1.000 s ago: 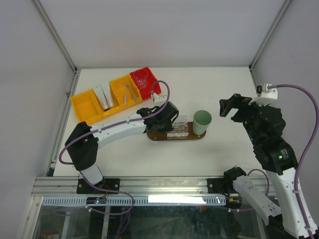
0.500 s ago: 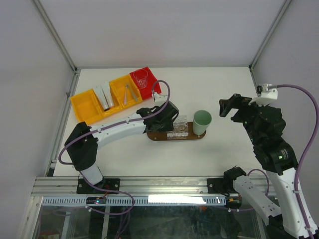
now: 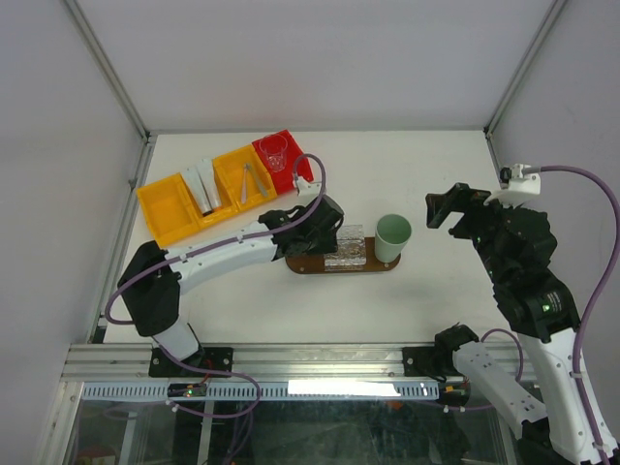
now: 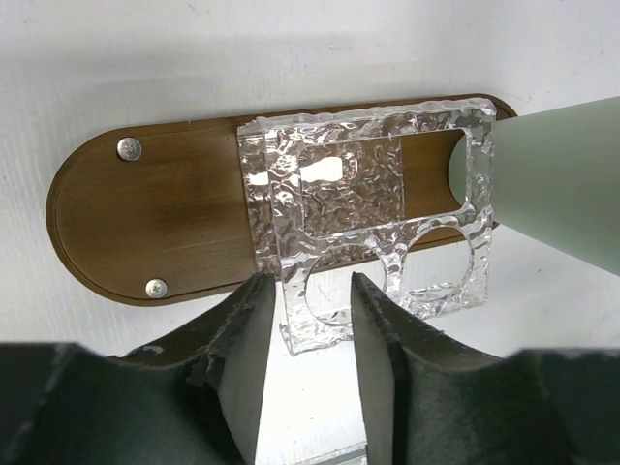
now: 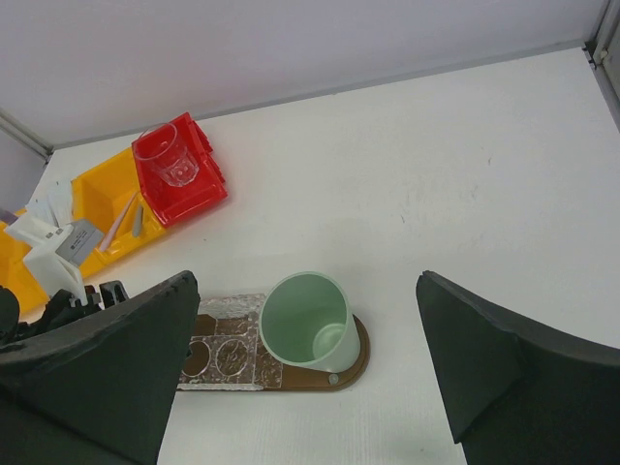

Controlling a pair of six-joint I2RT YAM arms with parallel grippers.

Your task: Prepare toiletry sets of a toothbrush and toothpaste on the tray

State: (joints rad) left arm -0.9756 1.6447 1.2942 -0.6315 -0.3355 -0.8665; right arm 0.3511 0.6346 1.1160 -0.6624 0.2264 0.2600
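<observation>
**Clear holder on tray, left claw at its left edge**

Tray [image 4: 145, 208]: dark oval board lying mid-table, its long side running left to right. It bears a clear holder [image 4: 363, 179] with round holes at its middle and a green cup [image 3: 392, 235] on its right end.

Left claw [image 4: 312, 286]: low over the tray's near side, jaws part-way apart, one on either side of the holder's left edge. Whether the pads press on it cannot be told.

Right claw [image 5: 306, 279]: raised at the right of the table [image 3: 426, 160], spread wide, holding nothing.

Toothpaste tubes [image 3: 201, 184] and toothbrushes [image 3: 254, 179]: in the yellow bins [image 3: 163, 208] at far left, well apart from the tray. None is on the tray. A glass [image 3: 274, 150] stands in the red bin [image 5: 199, 194] just right of them.

Handling note, as judged: the step in hand is seating the holder.
- Spread the jaws clear of both faces, then rise straight up.
- Any sideways drift would likely drag the light holder or nudge the cup beside it.
- Only then reach far left for a tube.
</observation>
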